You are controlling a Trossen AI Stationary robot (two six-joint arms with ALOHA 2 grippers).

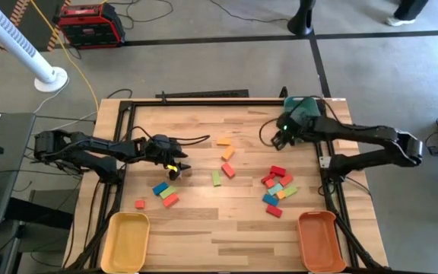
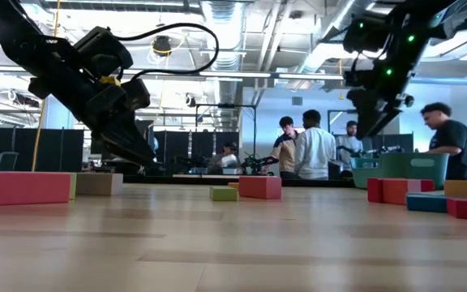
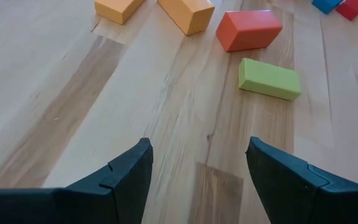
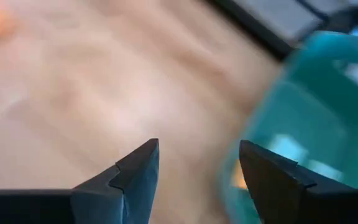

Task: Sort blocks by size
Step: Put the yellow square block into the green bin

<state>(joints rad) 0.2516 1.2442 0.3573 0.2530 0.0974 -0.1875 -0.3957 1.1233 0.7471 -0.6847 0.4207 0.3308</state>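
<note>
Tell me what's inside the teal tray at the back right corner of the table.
In the right wrist view, something small and orange shows through the teal tray wall. In the high view the right gripper and arm cover most of it.

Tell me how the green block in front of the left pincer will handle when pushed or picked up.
The green block looks rigid with flat faces, so it should slide, not roll. It lies on a broad face, so tipping seems unlikely. Its smooth painted sides might slip in the left pincer.

Blocks (image 1: 278, 188) scattered mid-table; two trays (image 1: 126, 241) at near edge.
</note>
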